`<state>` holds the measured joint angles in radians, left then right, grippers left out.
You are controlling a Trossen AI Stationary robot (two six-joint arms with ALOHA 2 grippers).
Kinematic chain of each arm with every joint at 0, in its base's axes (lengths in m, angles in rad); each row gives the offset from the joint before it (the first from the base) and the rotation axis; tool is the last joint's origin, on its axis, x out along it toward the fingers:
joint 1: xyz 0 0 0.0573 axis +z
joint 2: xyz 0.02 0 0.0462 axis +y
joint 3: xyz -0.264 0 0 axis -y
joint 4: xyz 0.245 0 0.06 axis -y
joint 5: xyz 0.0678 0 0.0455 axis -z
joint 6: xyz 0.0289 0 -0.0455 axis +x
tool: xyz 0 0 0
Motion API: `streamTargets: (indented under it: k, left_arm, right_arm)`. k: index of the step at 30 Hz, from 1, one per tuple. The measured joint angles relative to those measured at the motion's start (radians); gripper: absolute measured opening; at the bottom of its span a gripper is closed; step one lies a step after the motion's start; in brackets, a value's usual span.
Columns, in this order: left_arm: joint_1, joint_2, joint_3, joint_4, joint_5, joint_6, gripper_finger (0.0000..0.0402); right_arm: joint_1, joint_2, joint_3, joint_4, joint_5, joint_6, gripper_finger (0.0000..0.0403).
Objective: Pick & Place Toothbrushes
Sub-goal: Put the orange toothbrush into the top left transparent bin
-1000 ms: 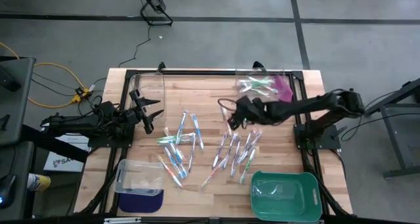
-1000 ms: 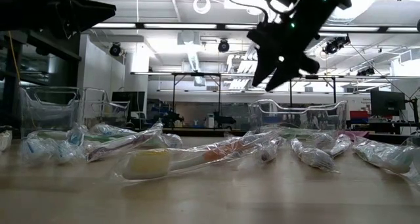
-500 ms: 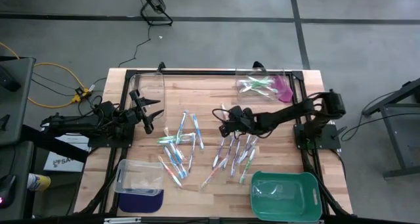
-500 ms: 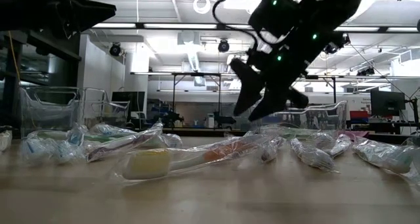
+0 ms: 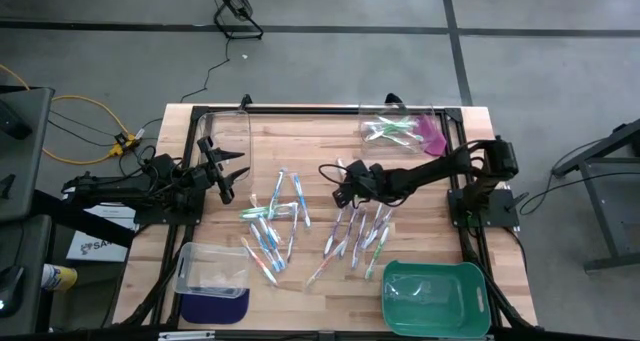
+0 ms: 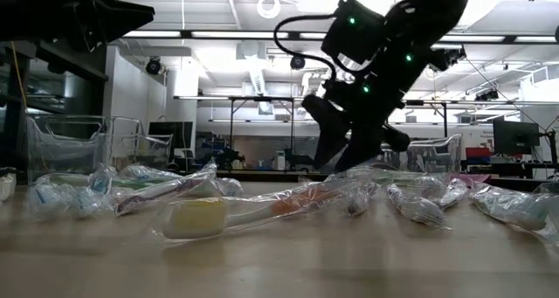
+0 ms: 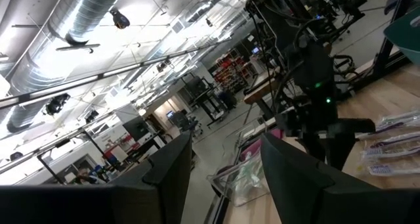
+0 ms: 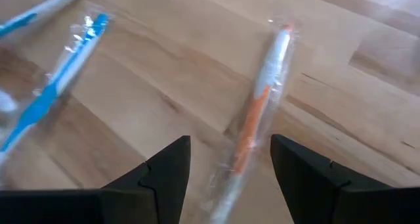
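Wrapped toothbrushes lie flat on the wooden table in two loose groups, a left group (image 5: 270, 226) and a right group (image 5: 362, 231). My right gripper (image 5: 336, 188) hangs open just above the far left end of the right group. In the right wrist view, its fingers stand on either side of an orange and white toothbrush (image 8: 260, 109) in a clear wrapper without touching it. A blue toothbrush (image 8: 56, 92) lies beside that one. The low view shows my right gripper (image 6: 339, 156) close over the pile. My left gripper (image 5: 226, 171) waits open at the table's left side, raised.
A clear bin (image 5: 400, 129) at the far right holds green toothbrushes, and something pink sticks out beyond its right side. Another clear bin (image 5: 226, 136) stands far left. A third bin (image 5: 212, 269) sits near left, and a green tray (image 5: 436, 297) near right. Bare wood lies between the two groups.
My right gripper has moved toward the table's left and come down, from well above the table to just over the right group of toothbrushes, with its arm stretched lower. It has stayed open. The toothbrushes have not moved.
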<state>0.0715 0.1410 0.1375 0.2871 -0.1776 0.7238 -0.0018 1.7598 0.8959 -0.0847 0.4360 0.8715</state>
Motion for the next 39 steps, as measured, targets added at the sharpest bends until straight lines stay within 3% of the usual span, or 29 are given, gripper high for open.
streamTargets:
  k: [12, 19, 32, 39]
  left_arm:
    - [0.0, 0.0, 0.0, -0.001, 0.0, 0.0, 0.0177]
    - [0.0, 0.0, 0.0, -0.002, 0.003, 0.0, 0.0177]
    - [0.0, 0.0, 0.0, -0.006, -0.002, 0.0, 0.0177]
    - [0.0, 0.0, 0.0, -0.006, -0.004, 0.0, 0.0177]
  right_arm:
    - [0.055, 0.027, 0.189, -0.302, 0.068, -0.003, 0.0148]
    - [0.024, 0.101, 0.194, -0.287, 0.05, -0.004, 0.0134]
    - [-0.007, 0.176, 0.195, -0.285, 0.055, -0.003, 0.0168]
    - [-0.007, 0.177, 0.195, -0.279, 0.052, -0.012, 0.0108]
